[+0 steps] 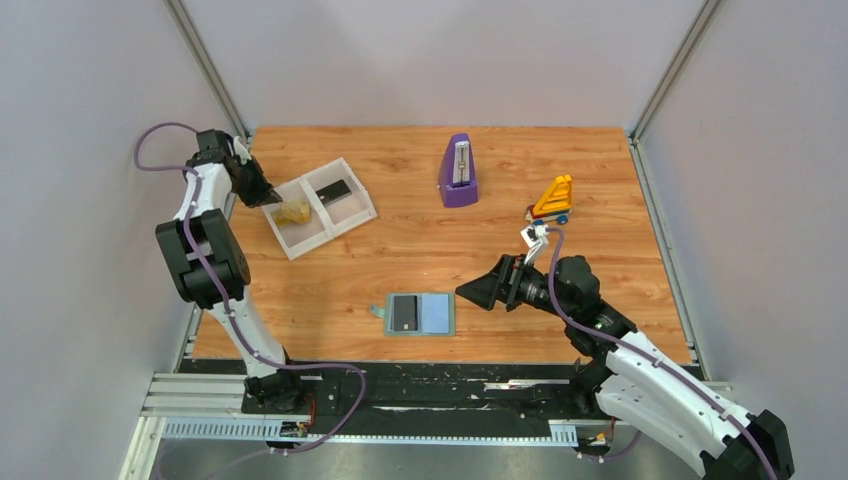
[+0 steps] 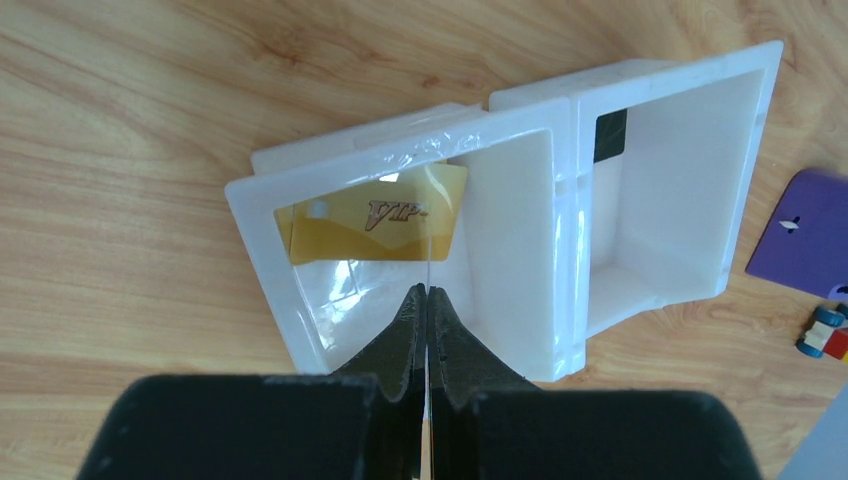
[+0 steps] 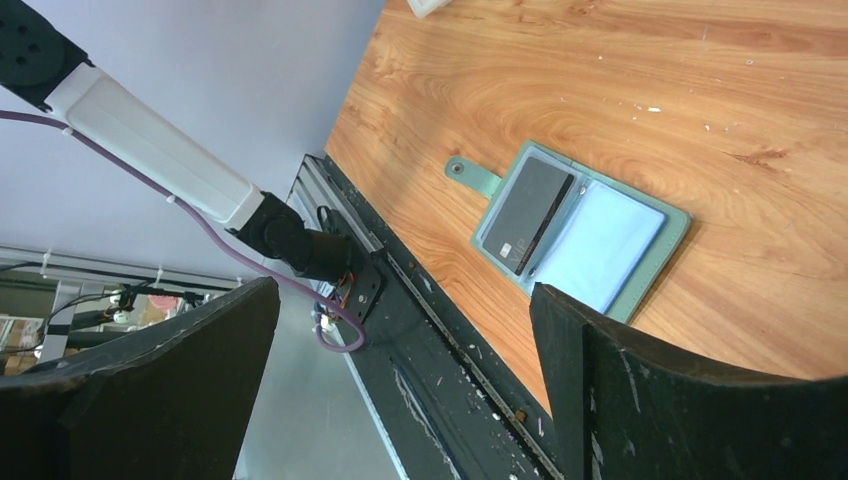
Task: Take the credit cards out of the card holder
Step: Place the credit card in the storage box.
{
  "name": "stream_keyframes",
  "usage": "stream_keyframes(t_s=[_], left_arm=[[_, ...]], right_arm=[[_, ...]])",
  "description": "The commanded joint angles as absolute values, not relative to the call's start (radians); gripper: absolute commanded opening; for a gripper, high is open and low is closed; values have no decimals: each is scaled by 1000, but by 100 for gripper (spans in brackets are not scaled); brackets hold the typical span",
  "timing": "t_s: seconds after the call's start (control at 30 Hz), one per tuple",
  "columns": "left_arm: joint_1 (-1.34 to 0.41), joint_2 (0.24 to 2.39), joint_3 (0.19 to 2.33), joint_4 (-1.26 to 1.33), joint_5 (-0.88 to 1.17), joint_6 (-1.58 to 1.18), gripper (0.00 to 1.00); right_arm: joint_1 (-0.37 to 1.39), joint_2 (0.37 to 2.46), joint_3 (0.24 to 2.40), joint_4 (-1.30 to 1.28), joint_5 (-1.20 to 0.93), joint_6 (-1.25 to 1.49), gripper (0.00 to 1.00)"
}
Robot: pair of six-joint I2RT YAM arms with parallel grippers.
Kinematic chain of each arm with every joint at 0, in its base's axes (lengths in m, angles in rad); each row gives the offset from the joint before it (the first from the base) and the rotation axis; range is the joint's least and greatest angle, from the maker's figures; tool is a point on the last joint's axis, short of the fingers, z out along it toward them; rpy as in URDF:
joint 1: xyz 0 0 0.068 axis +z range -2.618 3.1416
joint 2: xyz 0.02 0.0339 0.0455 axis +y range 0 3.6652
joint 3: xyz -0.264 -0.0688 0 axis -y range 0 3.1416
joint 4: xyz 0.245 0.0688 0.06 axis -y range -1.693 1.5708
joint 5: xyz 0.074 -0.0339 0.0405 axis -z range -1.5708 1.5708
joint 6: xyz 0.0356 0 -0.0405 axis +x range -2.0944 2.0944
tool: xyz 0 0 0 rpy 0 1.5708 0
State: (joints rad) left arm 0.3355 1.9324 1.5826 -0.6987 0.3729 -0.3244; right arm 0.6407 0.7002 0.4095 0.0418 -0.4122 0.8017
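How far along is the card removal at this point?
Done: a dark card lies in one compartment of the white tray. Also done: the gold card sits in the other compartment, below the shut left claw; unclear if the claw holds anything. Left: a second dark card is in the open card holder, with the open right claw beside it.

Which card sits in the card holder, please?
The dark grey card by its strap tab; the gold card and second dark card lie in the tray.

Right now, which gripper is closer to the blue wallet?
Right. The right gripper is just beside the card holder; the left gripper is far off, over the white tray.
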Motion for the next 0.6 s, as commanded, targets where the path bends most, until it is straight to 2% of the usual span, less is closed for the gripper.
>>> stream_keyframes(t_s=[0.0, 0.33, 0.57], left_arm=[[338, 1963, 1632, -635, 397, -298, 0], [337, 2020, 1691, -643, 377, -283, 0], [337, 2062, 1704, -640, 375, -280, 13]], right_arm=[[644, 731, 467, 72, -388, 765, 100], [644, 772, 481, 86, -375, 757, 100], [643, 783, 491, 78, -367, 745, 100]])
